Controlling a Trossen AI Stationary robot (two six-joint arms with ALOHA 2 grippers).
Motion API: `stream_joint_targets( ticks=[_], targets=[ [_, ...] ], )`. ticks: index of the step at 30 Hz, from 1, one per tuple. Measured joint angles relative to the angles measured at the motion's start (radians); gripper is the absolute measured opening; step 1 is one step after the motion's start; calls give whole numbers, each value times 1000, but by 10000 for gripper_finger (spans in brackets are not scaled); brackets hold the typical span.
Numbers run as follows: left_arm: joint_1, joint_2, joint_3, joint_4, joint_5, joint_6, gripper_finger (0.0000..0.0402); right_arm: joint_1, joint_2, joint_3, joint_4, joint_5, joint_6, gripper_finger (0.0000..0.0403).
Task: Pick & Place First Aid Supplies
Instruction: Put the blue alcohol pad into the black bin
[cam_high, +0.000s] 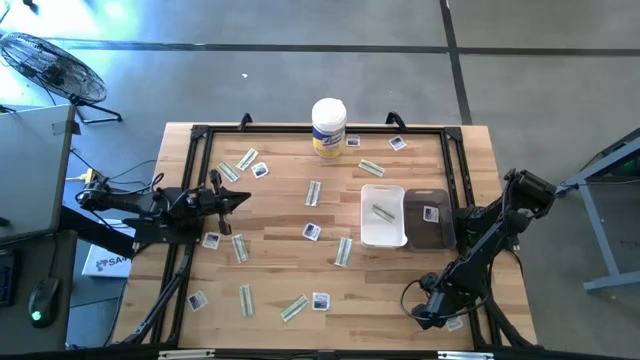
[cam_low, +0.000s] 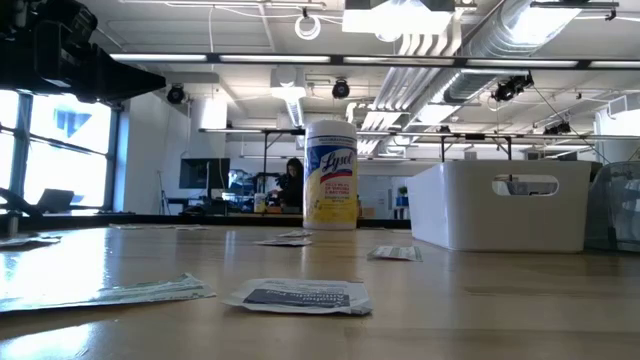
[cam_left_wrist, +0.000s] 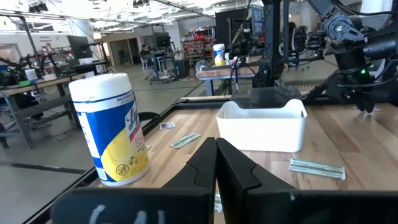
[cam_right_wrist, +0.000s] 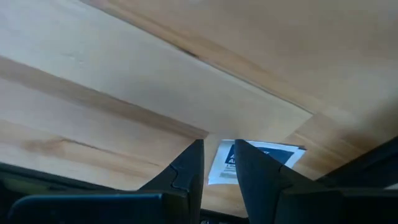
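Right claw (cam_right_wrist: 217, 165) down at the table's near right corner, fingers part-open with a narrow gap, a white square packet (cam_right_wrist: 255, 163) lying flat on the wood just beyond the tips; nothing gripped yet. High view puts this claw (cam_high: 432, 308) low over the corner, close to the table (cam_high: 280, 215) edge and the black frame rail. Step in hand looks like the pick of this corner packet. Next move, as I judge it: ease forward so the fingers straddle the packet's edge, then close; flat packet on bare wood, so a poor angle may just slide it toward the edge. Left claw (cam_left_wrist: 216, 163) shut, empty, parked over the left side of the table (cam_high: 240, 200), pointing across at the canister (cam_left_wrist: 112, 127) and bins. White bin (cam_high: 383, 215) holds one green strip; dark bin (cam_high: 430, 218) beside it holds one square packet. Most supplies not yet placed: strips (cam_high: 343, 251) and squares (cam_high: 312, 231) scattered over the middle and left of the table. Open wood between the corner and the bins, so the carry path looks free; bin walls and right rail are the edges to mind.
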Motion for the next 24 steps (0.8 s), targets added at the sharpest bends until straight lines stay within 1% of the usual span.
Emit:
stream_joint_targets(
  ticks=[8,13,16,20,24],
  targets=[
    [0,0,0,0,0,0,1,0,12,-1,12,-1,-3,83],
    [0,0,0,0,0,0,1,-9,54,6,113,-18,-6,83],
    [0,0,0,0,0,0,1,-24,63,28,113,-8,-9,83],
    [0,0,0,0,0,0,1,-49,65,71,111,88,-56,83],
    [0,0,0,0,0,0,1,-81,65,116,107,224,-148,83]
  ],
)
